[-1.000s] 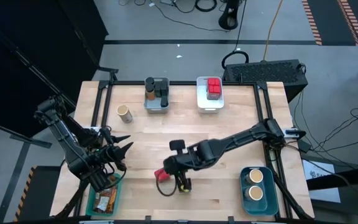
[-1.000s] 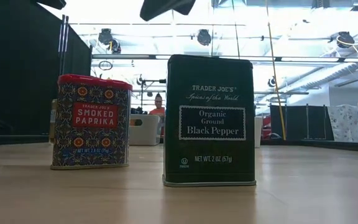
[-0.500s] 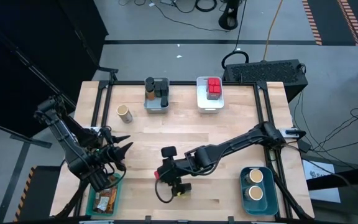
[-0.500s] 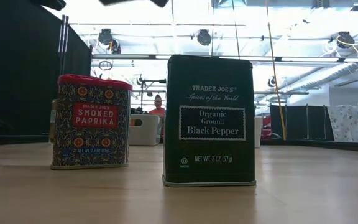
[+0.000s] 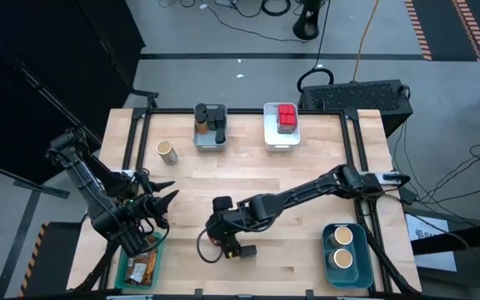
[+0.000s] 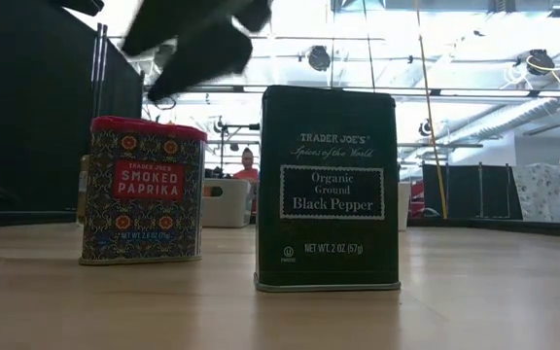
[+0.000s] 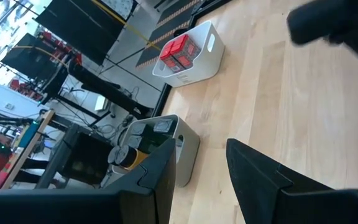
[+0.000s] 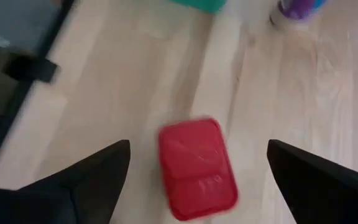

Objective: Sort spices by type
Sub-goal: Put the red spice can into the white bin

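Observation:
A red-lidded paprika tin (image 6: 142,191) and a dark black pepper tin (image 6: 329,190) stand upright on their bases near the table's front edge. My right gripper (image 8: 197,180) hangs open just above the paprika tin's red lid (image 8: 197,168), one finger on either side of it and clear of it. The high view shows this gripper (image 5: 220,233) over the tin (image 5: 211,237), with the pepper tin (image 5: 242,248) beside it. At the table's left, above the wood, my left gripper (image 5: 165,204) waits open with nothing between its fingers (image 7: 253,180).
At the far edge stand a grey bin (image 5: 209,138) with dark jars and a white bin (image 5: 282,136) with red tins. A tan-topped jar (image 5: 167,151) stands alone at far left. Front right is a blue bin (image 5: 344,265) with two jars, front left a teal bin (image 5: 140,268) with packets.
My right gripper has moved down and toward the table's left edge, coming over the paprika tin, and it has opened wide. Both tins have stayed where they were.

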